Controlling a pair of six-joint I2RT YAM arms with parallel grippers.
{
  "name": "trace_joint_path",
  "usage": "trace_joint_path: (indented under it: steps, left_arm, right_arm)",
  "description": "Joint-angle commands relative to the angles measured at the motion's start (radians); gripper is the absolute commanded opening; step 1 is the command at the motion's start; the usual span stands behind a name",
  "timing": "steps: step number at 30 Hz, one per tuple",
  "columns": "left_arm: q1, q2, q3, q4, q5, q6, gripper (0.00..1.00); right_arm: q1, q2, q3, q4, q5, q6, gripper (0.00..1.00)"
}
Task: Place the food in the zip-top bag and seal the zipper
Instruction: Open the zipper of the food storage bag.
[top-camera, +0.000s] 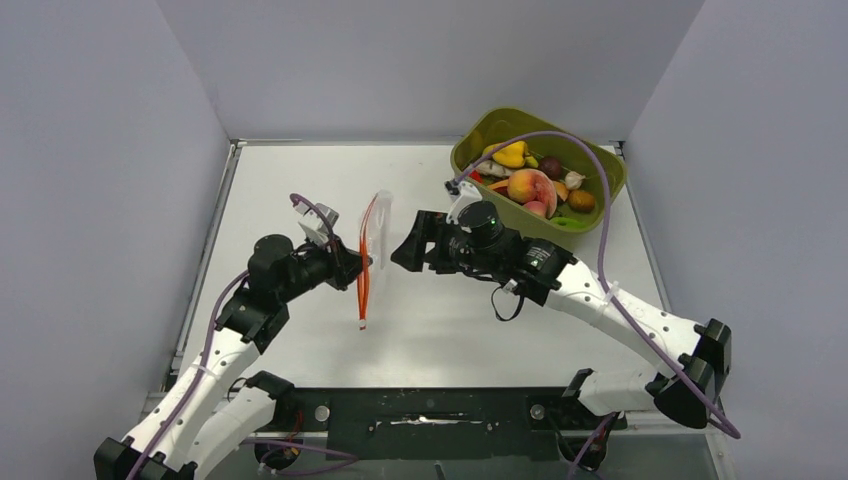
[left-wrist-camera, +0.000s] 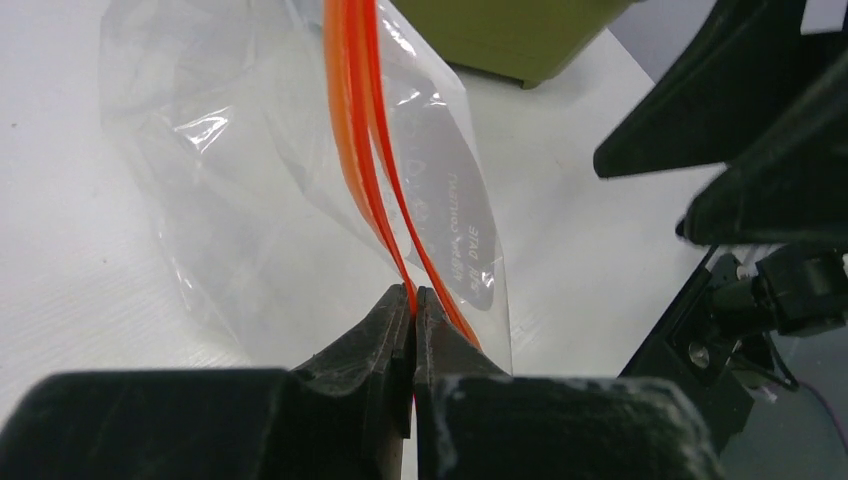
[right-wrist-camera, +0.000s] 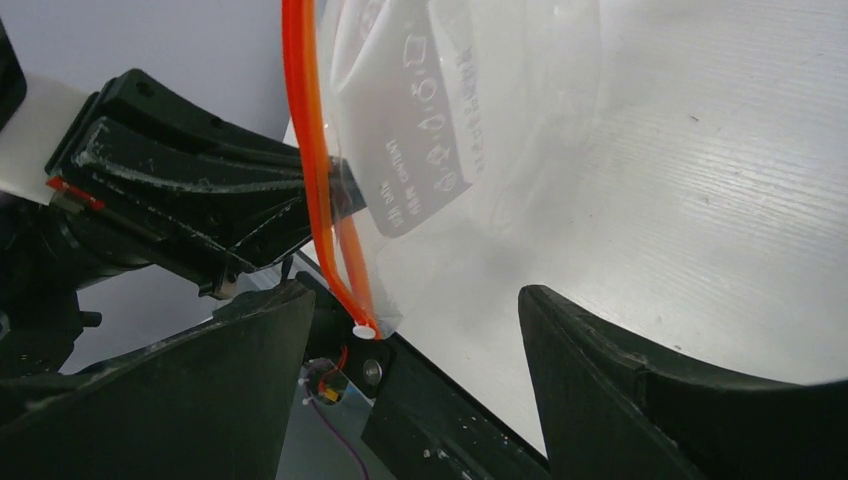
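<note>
Left of the table's (top-camera: 300, 180) middle, the left gripper (left-wrist-camera: 413, 300) is pinched tight on the zipper (left-wrist-camera: 355, 130), a thin orange strip that looks a little stiff. It holds the bag (left-wrist-camera: 250, 180) up on edge. The bag is clear, crinkly film. I judge it very light and floppy, likely to sag or slip unless taken by that strip. Just beside it, the right gripper (top-camera: 408, 248) stands wide, holding nothing. Far right, the food (top-camera: 530, 185), smooth rounded plastic pieces, lies in the green tub (top-camera: 610, 190).
</note>
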Motion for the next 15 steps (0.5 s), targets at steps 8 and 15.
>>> trace_joint_path:
  steps: [8, 15]
  left_arm:
    - [-0.01, 0.005, 0.055, 0.101, -0.101, -0.236, 0.0]
    - [-0.013, 0.004, 0.077, 0.089, -0.102, -0.28, 0.0]
  right_arm:
    - [0.126, 0.129, 0.154, 0.037, 0.127, -0.017, 0.83]
    - [0.132, 0.207, 0.199, 0.032, 0.126, -0.045, 0.88]
